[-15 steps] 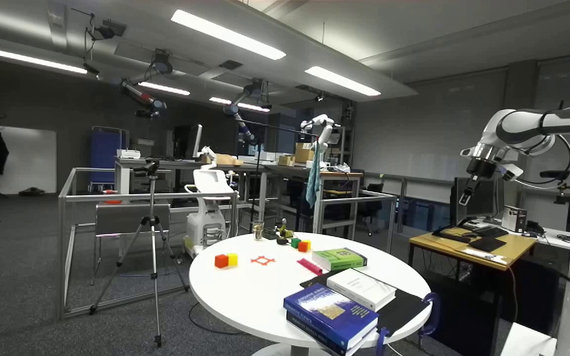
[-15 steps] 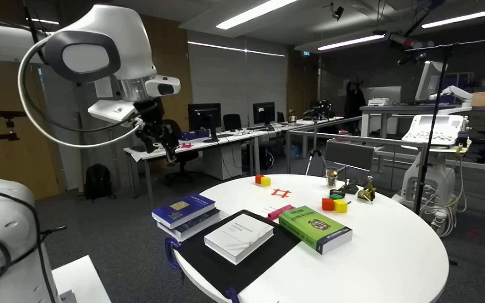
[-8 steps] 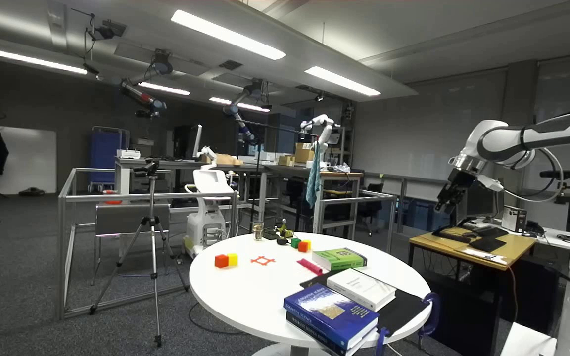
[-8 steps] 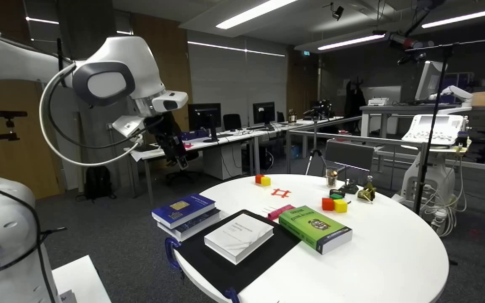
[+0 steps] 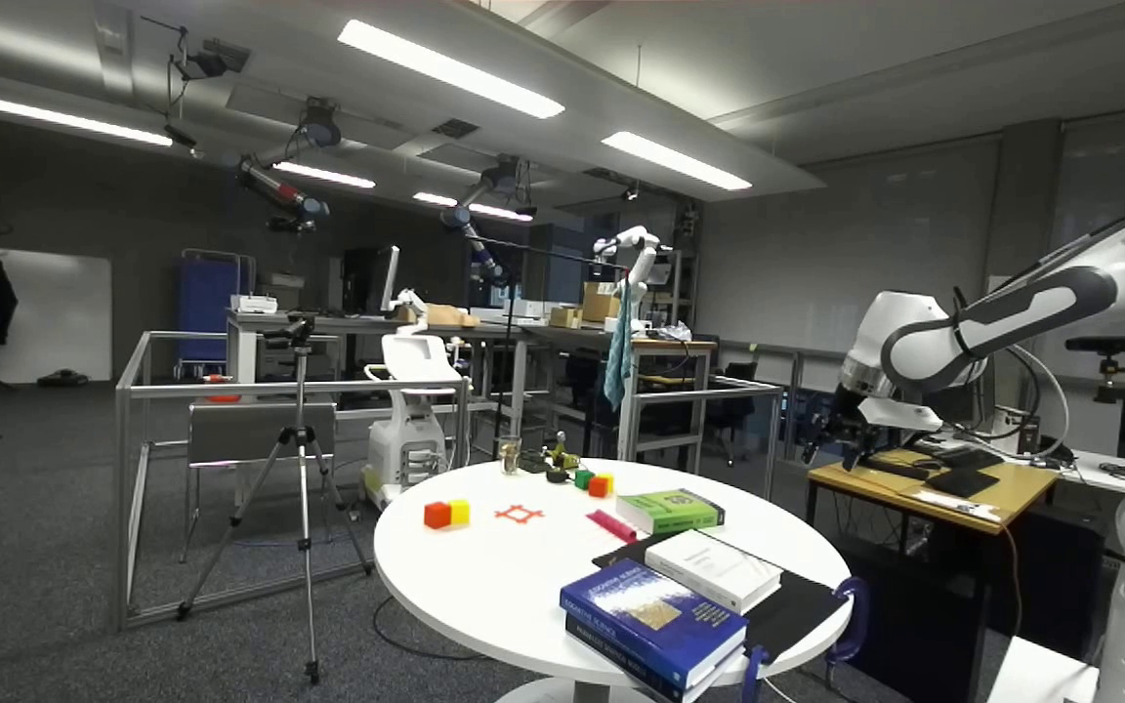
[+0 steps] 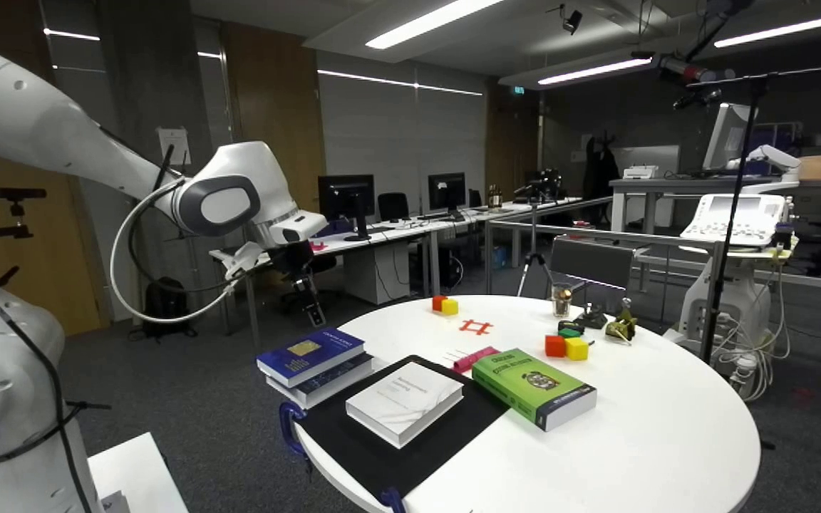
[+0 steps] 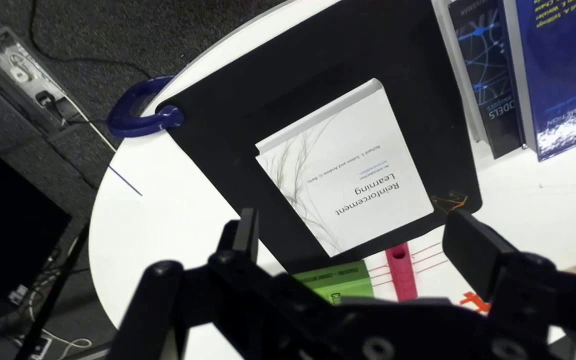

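Blue books (two, stacked) and a green book flank the white book below the wide-spread pincer.

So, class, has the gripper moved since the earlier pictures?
Yes: in an exterior view, the gripper has come down and toward the picture's right, nearer the top blue book, which has stayed put.

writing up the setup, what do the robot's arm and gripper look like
The arm is white with rounded segments, a pale joint cap ringed in dark grey, and a silver collar. A light cable loops off the arm. The gripper is black, with two blocky fingers.
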Action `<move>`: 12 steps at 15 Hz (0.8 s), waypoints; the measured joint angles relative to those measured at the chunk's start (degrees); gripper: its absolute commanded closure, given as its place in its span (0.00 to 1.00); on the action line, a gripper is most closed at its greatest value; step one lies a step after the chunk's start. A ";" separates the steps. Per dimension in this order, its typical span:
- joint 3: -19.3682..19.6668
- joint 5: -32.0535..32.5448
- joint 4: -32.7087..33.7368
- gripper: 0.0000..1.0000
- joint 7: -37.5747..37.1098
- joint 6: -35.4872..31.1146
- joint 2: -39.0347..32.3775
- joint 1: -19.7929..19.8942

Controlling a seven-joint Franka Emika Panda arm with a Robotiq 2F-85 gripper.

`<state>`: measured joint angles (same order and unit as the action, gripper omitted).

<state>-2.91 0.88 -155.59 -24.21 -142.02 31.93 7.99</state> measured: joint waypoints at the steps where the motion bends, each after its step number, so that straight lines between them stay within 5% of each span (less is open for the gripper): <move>1: -1.62 -0.02 -0.05 0.00 -4.01 -1.37 -1.87 0.66; 5: -5.74 -0.15 0.13 0.00 -19.21 -5.56 -9.26 2.11; 12: -6.21 -5.41 3.36 0.00 -36.85 -14.47 -21.99 0.25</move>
<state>-9.12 -4.53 -152.23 -61.06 -156.49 9.94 8.24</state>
